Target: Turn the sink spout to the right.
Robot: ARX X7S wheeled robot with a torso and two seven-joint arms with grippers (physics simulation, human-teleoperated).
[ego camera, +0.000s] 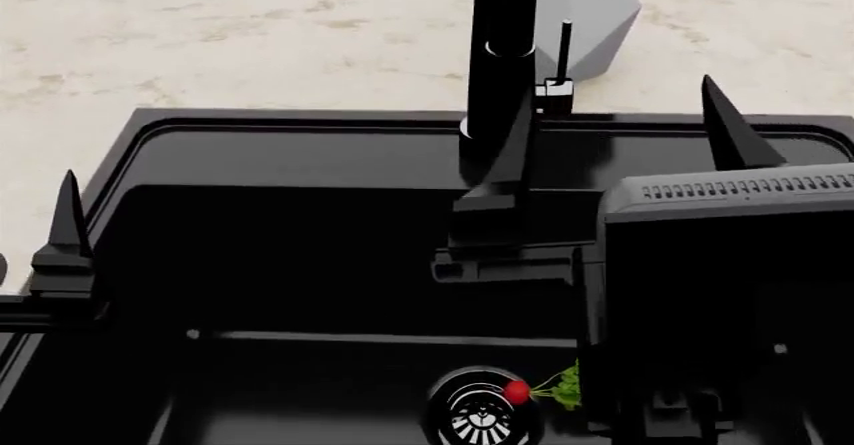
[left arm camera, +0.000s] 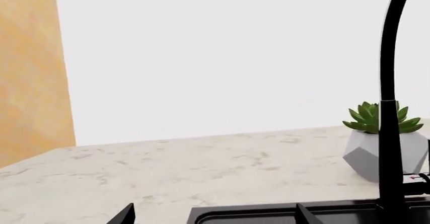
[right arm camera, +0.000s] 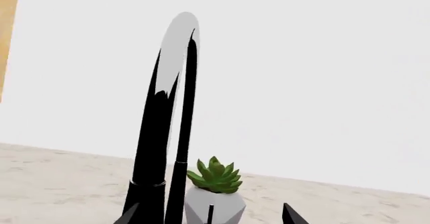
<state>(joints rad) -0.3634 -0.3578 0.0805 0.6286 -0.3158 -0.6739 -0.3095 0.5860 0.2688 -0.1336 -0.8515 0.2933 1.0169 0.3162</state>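
The sink spout [ego camera: 501, 25] is a tall glossy black tube rising from the back rim of the black sink [ego camera: 267, 125]. In the right wrist view the sink spout [right arm camera: 153, 148] stands between the open fingers of my right gripper [right arm camera: 211, 213], close beside one fingertip [right arm camera: 133, 211] and far from the other. From the head, the right gripper [ego camera: 614, 115] hangs over the basin in front of the spout. My left gripper [left arm camera: 215, 218] is open and empty over the sink's [left arm camera: 242, 211] far left corner, well away from the sink spout [left arm camera: 389, 133]. One left finger [ego camera: 67, 215] shows by the rim.
A succulent in a white faceted pot [ego camera: 587, 15] stands on the marble counter [ego camera: 200, 35] just behind the spout, also seen from the wrists as a plant [right arm camera: 215, 194]. A thin black lever [ego camera: 566, 50] sticks up beside the spout. A red radish [ego camera: 518, 392] lies by the drain [ego camera: 478, 415].
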